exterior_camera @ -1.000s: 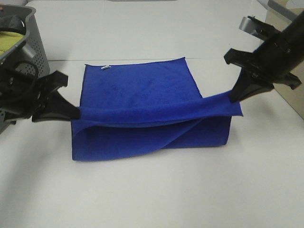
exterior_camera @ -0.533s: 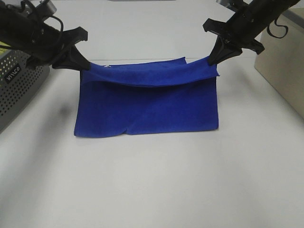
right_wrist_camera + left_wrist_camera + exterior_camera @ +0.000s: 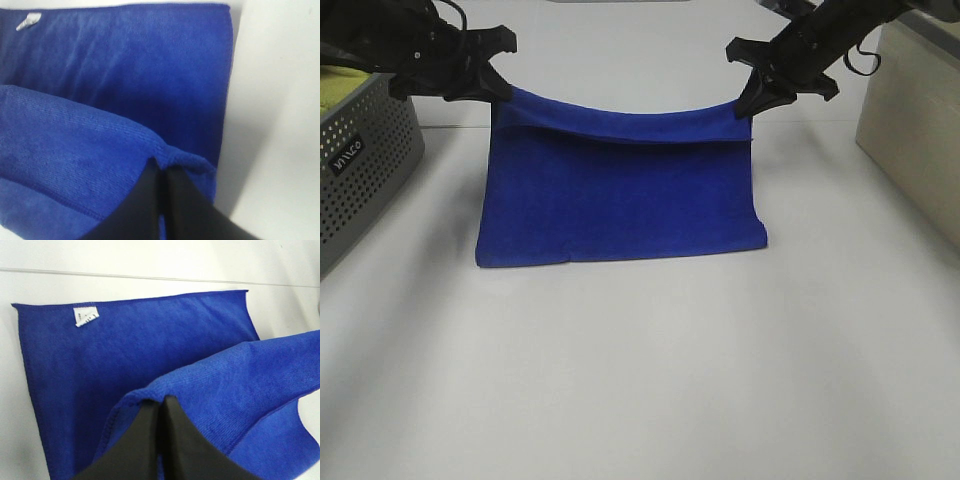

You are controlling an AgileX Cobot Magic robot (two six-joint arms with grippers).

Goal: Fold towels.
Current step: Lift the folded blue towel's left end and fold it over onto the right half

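The royal-blue towel (image 3: 620, 190) lies on the white table, its near half lifted and carried toward the far edge. My left gripper (image 3: 503, 93) is shut on the towel's left corner, held above the far left of the towel. My right gripper (image 3: 747, 107) is shut on the right corner. The raised edge sags between them. In the left wrist view the fingers pinch a blue fold (image 3: 200, 385) above the flat layer, with the white tag (image 3: 85, 316) beyond. The right wrist view shows its corner (image 3: 170, 157) pinched over the flat layer (image 3: 150, 65).
A grey perforated basket (image 3: 360, 160) holding a yellow-green cloth (image 3: 345, 85) stands at the left. A beige box (image 3: 915, 120) stands at the right edge. A seam in the table runs behind the towel.
Both grippers have carried the towel's lifted edge away from the camera, from mid-towel to above the far edge. The fold line at the front has flattened.
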